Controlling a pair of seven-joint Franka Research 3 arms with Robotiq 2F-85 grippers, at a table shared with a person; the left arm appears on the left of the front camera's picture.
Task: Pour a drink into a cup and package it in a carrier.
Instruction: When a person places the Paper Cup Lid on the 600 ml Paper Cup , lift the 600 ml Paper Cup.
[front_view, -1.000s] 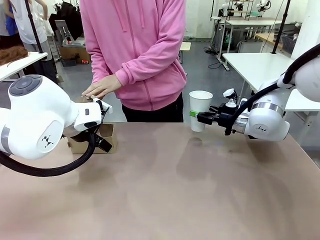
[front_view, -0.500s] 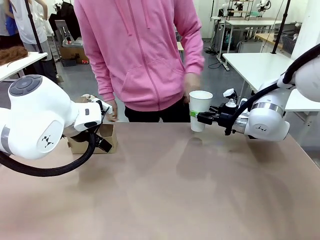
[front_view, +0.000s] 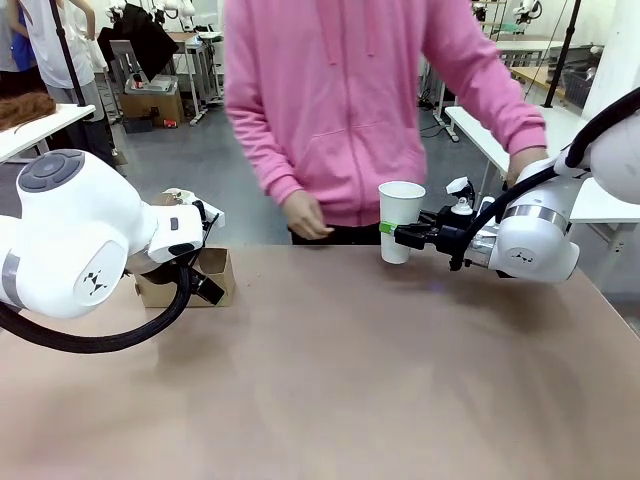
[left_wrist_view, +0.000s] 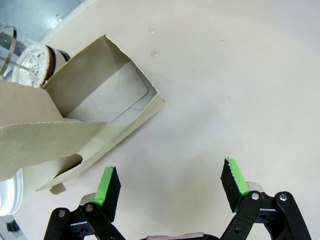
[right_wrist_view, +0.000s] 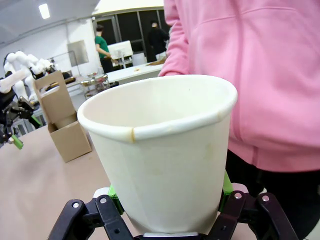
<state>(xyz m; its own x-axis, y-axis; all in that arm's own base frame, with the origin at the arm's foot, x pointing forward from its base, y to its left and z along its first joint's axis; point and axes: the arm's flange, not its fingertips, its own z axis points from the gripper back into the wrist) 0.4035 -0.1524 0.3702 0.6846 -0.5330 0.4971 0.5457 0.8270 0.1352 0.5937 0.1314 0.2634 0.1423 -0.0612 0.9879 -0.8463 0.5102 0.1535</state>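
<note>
Pinching the cup low on its wall, the right gripper has a green pad pressed on either side, and the hold looks firm. From the right wrist view the cup stands upright between those fingers, its rolled rim wide open at the top and the inner wall that shows plain white. Whether its base touches the table I cannot tell; it sits over the far edge.

Right behind the cup is the person in a pink hooded top. One hand hangs loose just to the cup's left, apart from it. The other arm stretches away past the cup's right side, and that hand is partly hidden behind the robot's right arm.

Now well out to the cup's left: the left gripper hangs over bare tabletop with its fingers spread wide and nothing between the pads. The carrier lies on that same far-left side of the cup, a brown cardboard box with its flaps up and its pocket open, close to the left finger but not touching it. In the front view the carrier is half hidden behind the left arm.
</note>
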